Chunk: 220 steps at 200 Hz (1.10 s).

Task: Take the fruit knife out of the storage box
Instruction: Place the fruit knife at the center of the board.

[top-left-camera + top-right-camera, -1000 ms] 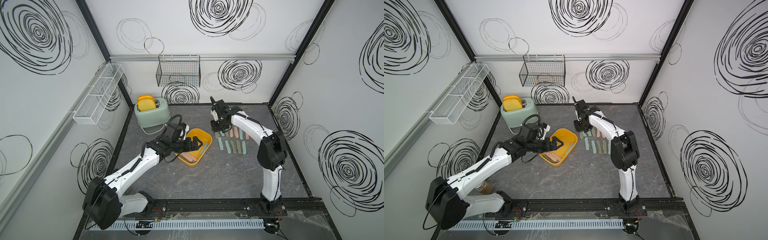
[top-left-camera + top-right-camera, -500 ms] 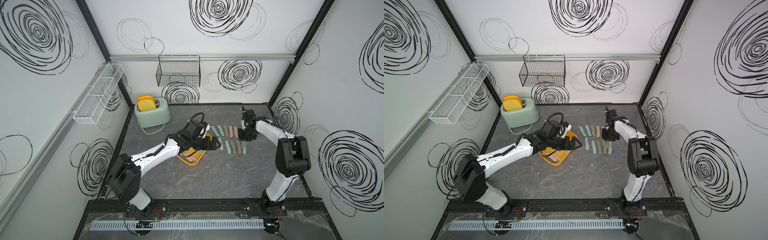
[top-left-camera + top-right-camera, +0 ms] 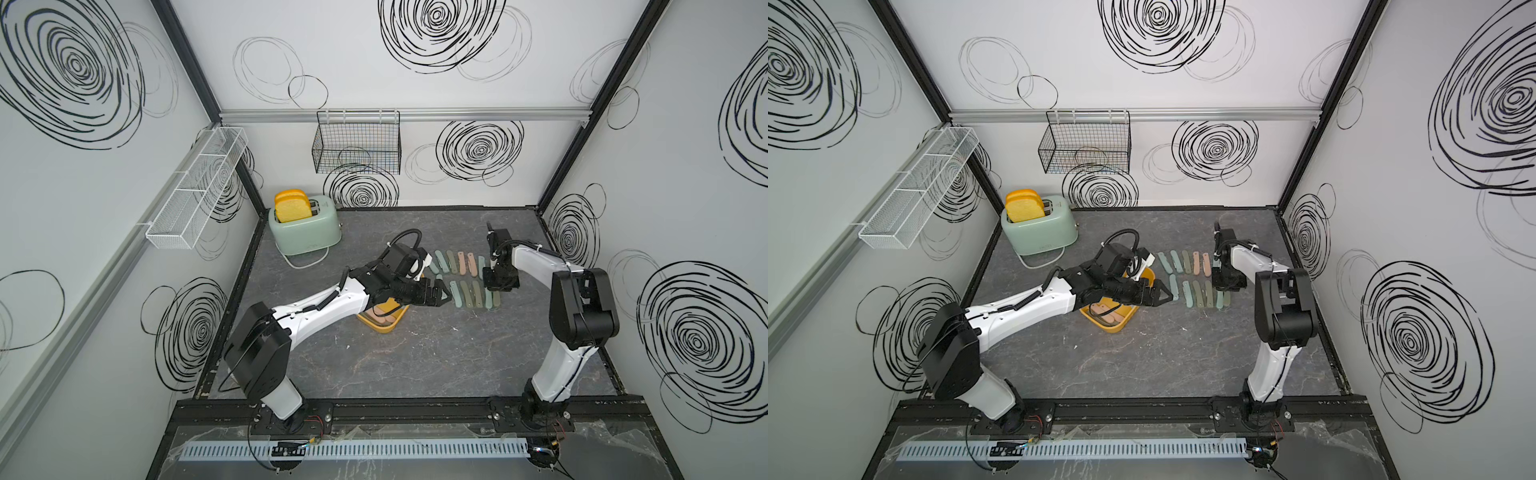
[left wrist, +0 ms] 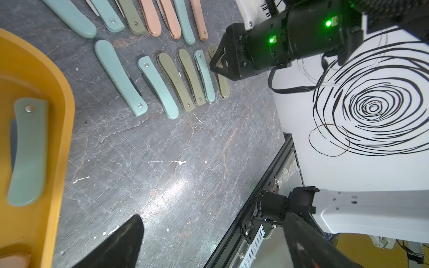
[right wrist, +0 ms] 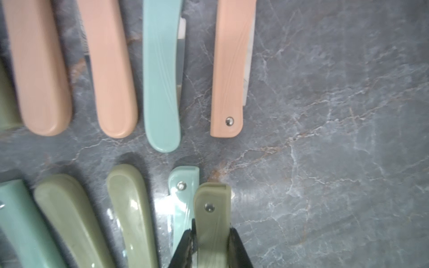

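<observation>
The mustard-yellow storage box point(image 3: 384, 324) point(image 3: 1113, 324) lies mid-table, partly under my left arm. A pale green folded fruit knife point(image 4: 27, 150) lies inside it, and pink ones point(image 3: 1106, 315) show at its near end. My left gripper point(image 3: 442, 293) point(image 4: 213, 218) hangs open and empty just past the box's right rim point(image 4: 62, 139). My right gripper point(image 3: 496, 286) point(image 5: 211, 232) is shut on an olive-green folded knife point(image 5: 212, 215) point(image 4: 223, 89). That knife is at the right end of the near row, low over the table.
Two rows of folded knives point(image 3: 459, 264) point(image 3: 1200, 294) in teal, olive and pink lie on the dark table between box and right arm. At the back left stands a green toaster point(image 3: 305, 228) with its cord. A black wire basket point(image 3: 357, 147) and a white mesh basket point(image 3: 195, 191) hang on the walls.
The right arm swung from beside the box to the right end of the knife rows with its jaws shut. The left arm reached across the box to the right, gripper open throughout.
</observation>
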{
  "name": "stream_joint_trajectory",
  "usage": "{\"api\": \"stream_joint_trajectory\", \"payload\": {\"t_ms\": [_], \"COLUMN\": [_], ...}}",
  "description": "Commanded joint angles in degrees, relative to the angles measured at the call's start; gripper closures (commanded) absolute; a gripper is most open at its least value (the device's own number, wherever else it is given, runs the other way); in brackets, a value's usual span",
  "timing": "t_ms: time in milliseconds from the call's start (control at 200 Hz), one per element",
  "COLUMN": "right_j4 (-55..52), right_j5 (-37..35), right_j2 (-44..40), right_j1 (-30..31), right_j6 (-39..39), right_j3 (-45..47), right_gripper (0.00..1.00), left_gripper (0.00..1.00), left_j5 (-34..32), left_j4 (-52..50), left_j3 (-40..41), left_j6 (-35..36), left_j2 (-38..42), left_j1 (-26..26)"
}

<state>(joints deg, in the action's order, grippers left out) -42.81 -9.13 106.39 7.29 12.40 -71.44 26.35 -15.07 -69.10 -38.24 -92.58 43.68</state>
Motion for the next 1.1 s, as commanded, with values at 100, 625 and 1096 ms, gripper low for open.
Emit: {"api": "stream_joint_trajectory", "payload": {"t_ms": [100,625,1096], "right_j4": [0.14,-4.40,-7.04], "right_j5": [-1.23,-1.59,7.43], "right_j2": [2.48,-0.60,9.95], "right_j1": [-1.99,6.47,25.20], "right_j6": [-0.50,0.05,2.47], "right_j3": [0.12,-8.17,-27.27], "right_gripper": [0.79,0.46,0.48], "left_gripper": [0.02,0.02,0.02], "left_j5": [-0.06,-6.58,-12.51], "left_j4": [-0.02,-9.73,-16.94], "left_j3": [0.94,11.96,19.89], "left_j6": [1.41,3.95,4.20], "left_j2": [2.78,16.18,23.12], "left_j1": [-1.43,-9.63,-17.45]}}
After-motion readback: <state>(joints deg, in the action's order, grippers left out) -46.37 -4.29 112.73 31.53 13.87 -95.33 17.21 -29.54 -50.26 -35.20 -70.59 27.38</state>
